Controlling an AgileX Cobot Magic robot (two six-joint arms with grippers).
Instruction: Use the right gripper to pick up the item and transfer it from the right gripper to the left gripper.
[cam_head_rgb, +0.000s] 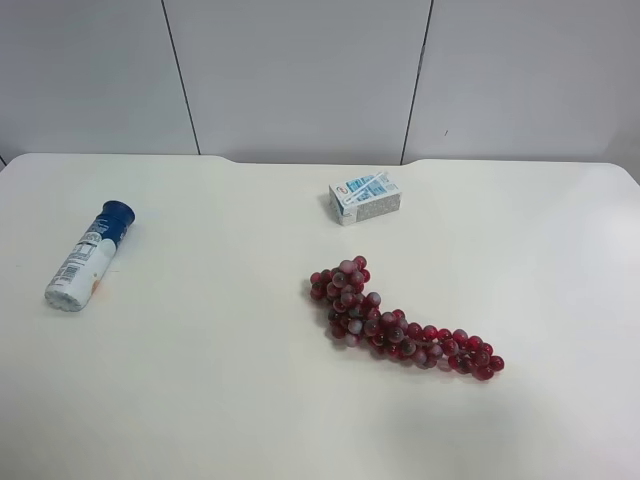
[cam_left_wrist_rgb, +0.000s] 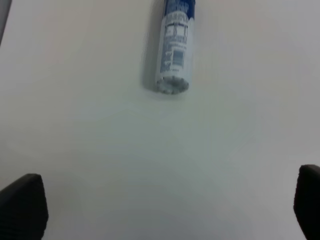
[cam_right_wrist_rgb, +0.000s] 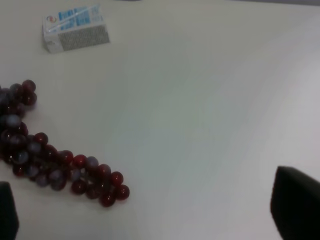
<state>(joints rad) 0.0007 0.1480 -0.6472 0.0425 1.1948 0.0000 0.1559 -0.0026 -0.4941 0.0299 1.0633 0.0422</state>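
The bottle lies on its side at the exterior high view's left, dark blue cap toward the back, whitish base toward the front. It also shows in the left wrist view, base end nearest the camera. The left gripper is open and empty; its two black fingertips show at the frame's corners, well short of the bottle. The right gripper is open and empty, its fingertips wide apart over the table near the grapes. Neither arm shows in the exterior high view.
A red grape bunch lies at the table's middle, also in the right wrist view. A small blue-white carton lies behind it, seen too in the right wrist view. The white table meets a grey panelled wall at the back.
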